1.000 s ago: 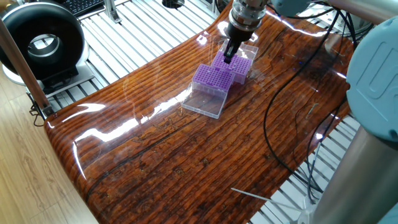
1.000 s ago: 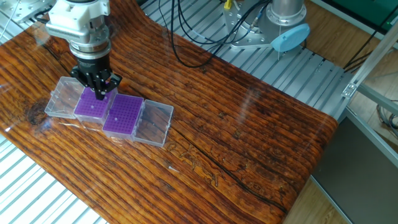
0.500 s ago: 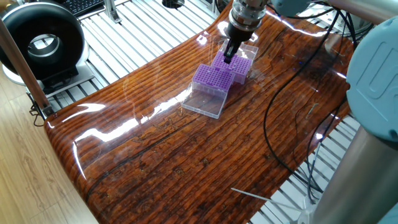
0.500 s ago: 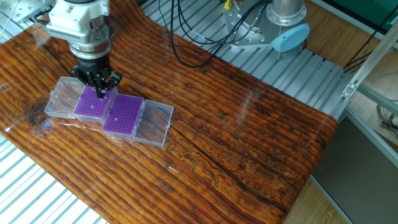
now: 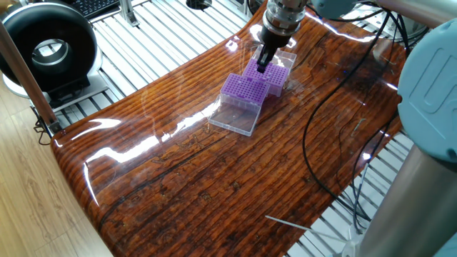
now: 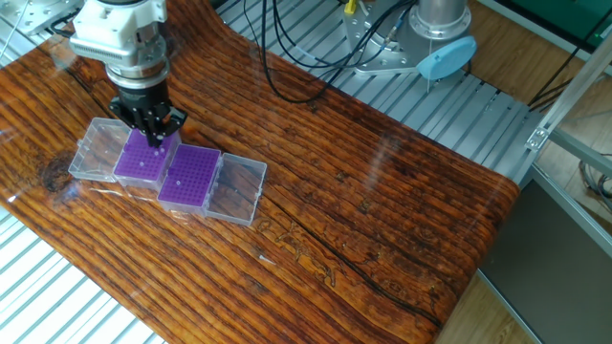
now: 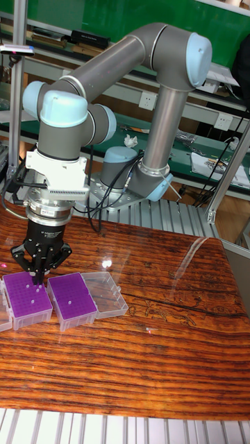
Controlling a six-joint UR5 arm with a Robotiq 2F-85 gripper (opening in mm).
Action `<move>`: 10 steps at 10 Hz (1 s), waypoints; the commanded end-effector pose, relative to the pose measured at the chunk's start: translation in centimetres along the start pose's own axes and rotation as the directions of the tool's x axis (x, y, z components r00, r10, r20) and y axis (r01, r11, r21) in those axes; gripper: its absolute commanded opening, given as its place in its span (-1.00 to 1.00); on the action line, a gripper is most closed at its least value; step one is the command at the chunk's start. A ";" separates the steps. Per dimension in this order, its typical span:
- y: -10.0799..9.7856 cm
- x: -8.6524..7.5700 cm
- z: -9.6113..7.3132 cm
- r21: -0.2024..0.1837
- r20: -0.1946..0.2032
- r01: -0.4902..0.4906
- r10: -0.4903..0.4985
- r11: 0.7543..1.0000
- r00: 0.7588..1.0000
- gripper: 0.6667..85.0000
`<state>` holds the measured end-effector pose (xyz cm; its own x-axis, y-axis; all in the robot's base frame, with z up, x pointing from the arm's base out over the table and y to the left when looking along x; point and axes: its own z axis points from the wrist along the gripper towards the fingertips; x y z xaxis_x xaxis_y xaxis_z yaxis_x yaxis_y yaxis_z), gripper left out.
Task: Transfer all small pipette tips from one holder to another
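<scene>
Two purple holders sit side by side on the wooden table, each in a clear box with its lid folded open. My gripper (image 6: 153, 141) (image 5: 262, 66) (image 7: 36, 277) points straight down over the far edge of the left holder (image 6: 141, 162) (image 7: 26, 300), which is the farther holder (image 5: 274, 77) in one fixed view. Its fingers are drawn together just above the grid. The pipette tips show as small white dots in the grids, but I cannot see whether one is between the fingers. The other holder (image 6: 189, 178) (image 5: 241, 89) (image 7: 72, 298) lies beside it, untouched.
Open clear lids (image 6: 235, 190) (image 6: 95, 149) flank the holders. Black cables (image 6: 287, 67) trail over the table's far side near the arm's base (image 6: 426, 29). A black round device (image 5: 46, 50) stands off the table's end. The wooden top (image 6: 382, 220) stretches to the right.
My gripper has kept the same height above the left holder, staying over the same spot. The holders and lids have not moved.
</scene>
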<state>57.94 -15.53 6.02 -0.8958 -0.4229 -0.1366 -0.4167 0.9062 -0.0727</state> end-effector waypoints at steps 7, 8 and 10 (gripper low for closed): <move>3.6 -1.7 -0.9 0.026 -0.040 -0.127 0.128 0.992 0.991 -0.61; 3.9 -2.0 -1.0 0.025 -0.048 -0.134 0.135 0.991 0.990 -0.61; 4.9 -2.6 -0.9 0.009 -0.056 -0.140 0.140 0.990 0.989 -0.60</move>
<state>57.80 -11.32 6.79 -0.9471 -0.3077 -0.0916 -0.3011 0.9503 -0.0795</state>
